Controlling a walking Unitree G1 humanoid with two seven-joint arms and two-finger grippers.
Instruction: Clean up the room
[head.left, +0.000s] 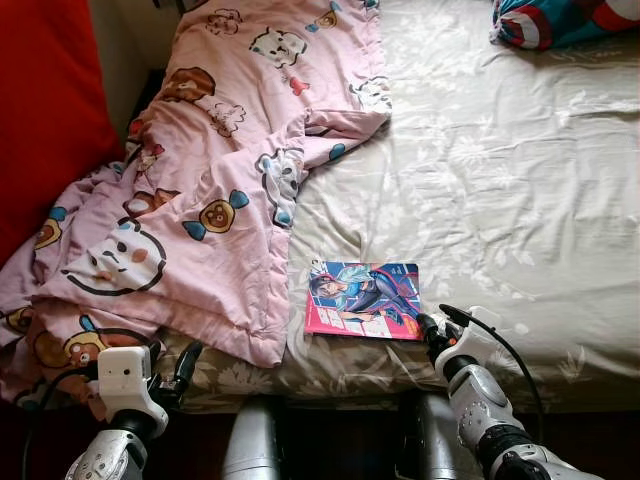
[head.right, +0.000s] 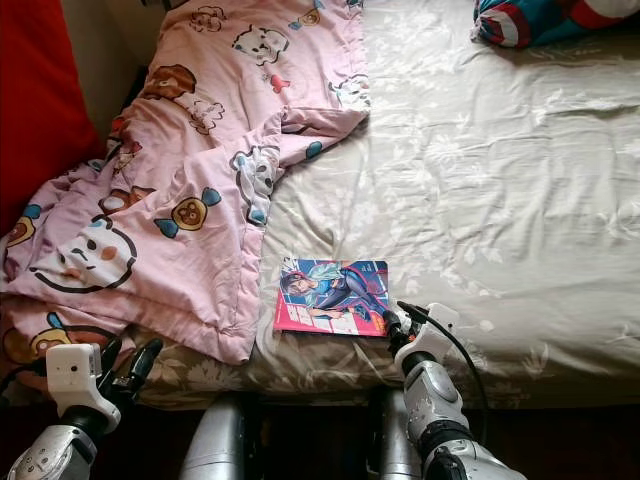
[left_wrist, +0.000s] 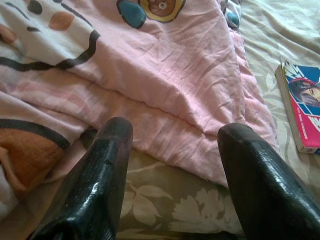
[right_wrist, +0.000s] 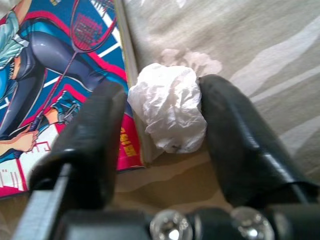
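Observation:
A crumpled white paper wad (right_wrist: 170, 107) lies on the beige flowered bed sheet (head.left: 500, 180), right against the corner of a pink and blue comic book (head.left: 362, 298). My right gripper (head.left: 440, 320) is low at the bed's near edge with one black finger on each side of the wad, both touching it. My left gripper (head.left: 172, 362) stands open at the near left edge of the bed, pointing at the hem of a pink cartoon-print blanket (head.left: 200, 180), with nothing between its fingers (left_wrist: 105, 165).
The pink blanket is bunched over the left half of the bed and hangs over its near-left corner. A red surface (head.left: 40, 100) stands along the left. A blue, red and white striped cushion (head.left: 560, 20) lies at the far right.

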